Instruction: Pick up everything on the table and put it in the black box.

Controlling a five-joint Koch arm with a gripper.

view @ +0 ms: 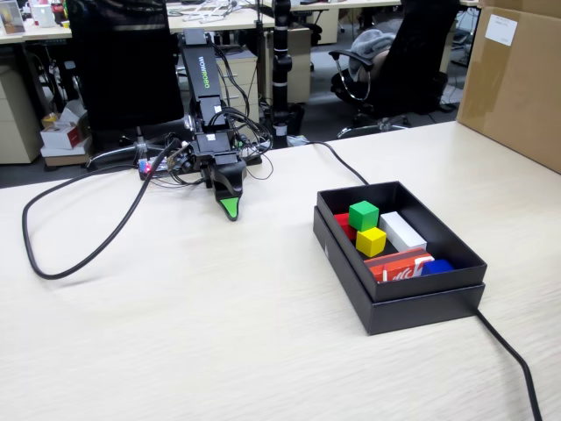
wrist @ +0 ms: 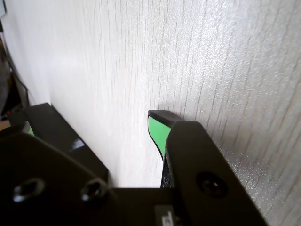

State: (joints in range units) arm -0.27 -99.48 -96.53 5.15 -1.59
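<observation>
Cubes in black box: green cube, yellow cube, red cube.
Gripper empty, tip down at table, well left of box; open/closed can't tell.

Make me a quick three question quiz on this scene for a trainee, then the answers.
1. True or false: the green cube lies on the table.
2. Which is inside the black box? A) yellow cube B) a mug C) scissors
3. Fill in: in the fixed view, the claw rests low over the table to the ___ of the box.

Key: 1 false, it sits in the box atop other items. 2 A. 3 left.
</observation>
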